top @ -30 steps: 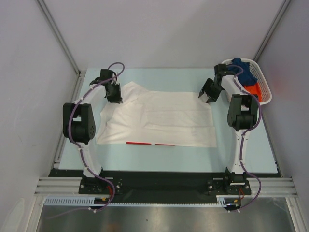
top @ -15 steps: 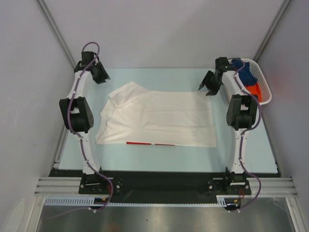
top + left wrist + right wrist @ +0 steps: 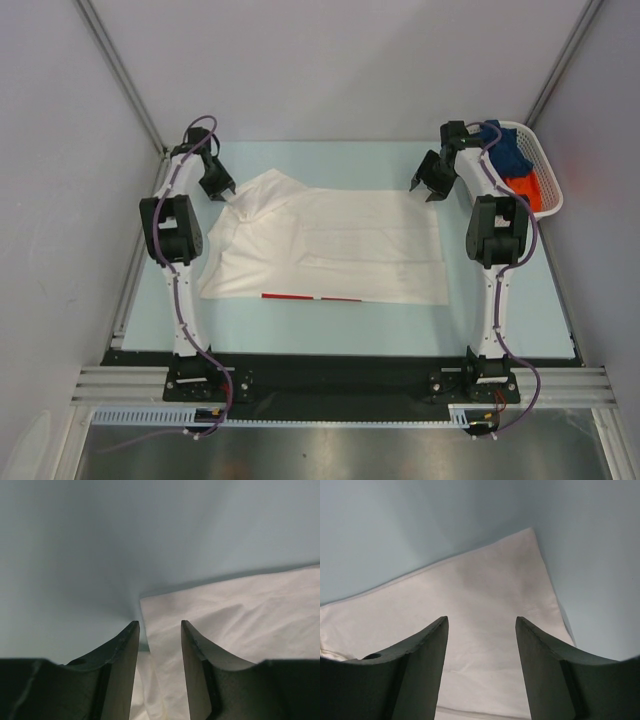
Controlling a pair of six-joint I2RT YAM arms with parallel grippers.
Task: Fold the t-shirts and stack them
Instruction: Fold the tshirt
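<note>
White t-shirt lies spread flat on the table, a red strip along its near edge. Left gripper sits at its far-left corner, jaws partly apart, gripping nothing. Right gripper hovers over the far-right corner, jaws wide, empty. 2 more, the dark blue shirt and the orange shirt, fill the basket.

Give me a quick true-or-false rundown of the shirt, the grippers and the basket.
1. The white t-shirt lies spread on the table. True.
2. The right gripper is shut on cloth. False: its jaws stand open over the shirt's far right corner.
3. The basket holds a dark blue shirt and an orange shirt. True.
4. The basket stands at the table's far left. False: it stands at the far right.
5. The left gripper is at the shirt's far left corner. True.
</note>
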